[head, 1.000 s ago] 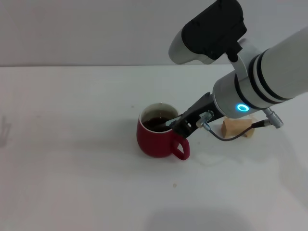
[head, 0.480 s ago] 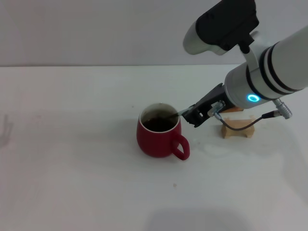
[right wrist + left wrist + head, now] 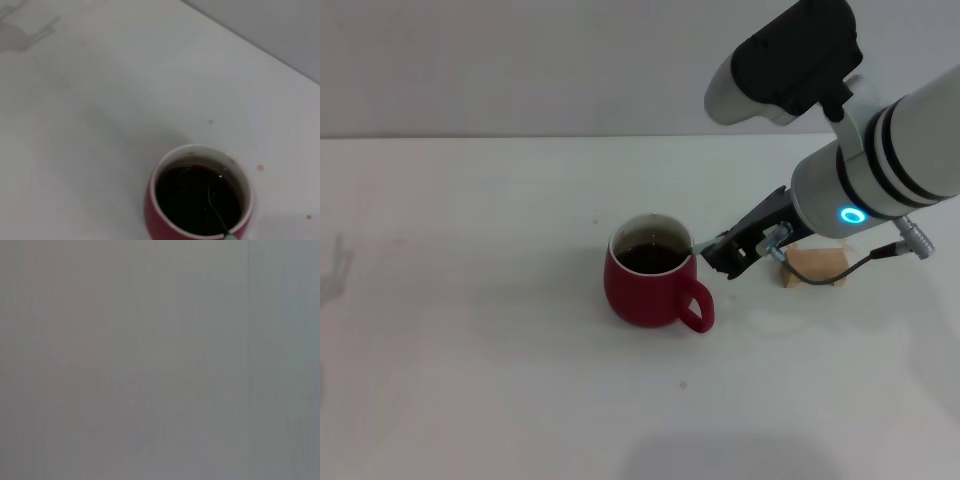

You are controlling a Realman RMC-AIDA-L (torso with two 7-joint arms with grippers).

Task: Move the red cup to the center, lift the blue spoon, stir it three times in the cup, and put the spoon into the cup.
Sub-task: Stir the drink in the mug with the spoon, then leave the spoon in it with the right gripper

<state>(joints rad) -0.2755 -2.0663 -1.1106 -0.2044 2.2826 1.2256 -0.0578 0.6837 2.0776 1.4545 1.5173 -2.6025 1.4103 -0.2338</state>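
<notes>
— So, from the left: where does the red cup (image 3: 648, 284) stand, and how would it handle?
— Near the middle of the white table (image 3: 470, 350), upright, its loop handle toward the robot's right and front. It looks like glazed ceramic: probably heavy, rigid, breakable and smooth, with dark liquid that could slop out. The handle or the wall seems the safest hold.
— And the blue spoon (image 3: 216, 211)?
— Slim, light and stiff. Its bowl sits under the liquid, its pale handle leans on the rim toward the right gripper (image 3: 728, 252). The bare handle end is the place to pinch.
— Is that gripper pinching it?
— Yes; the dark fingers are closed on the handle's tip.
— Anything obscured?
— A pale wooden block (image 3: 815, 265) is partly behind the arm's cable. The left gripper appears nowhere; its wrist view is blank grey.
</notes>
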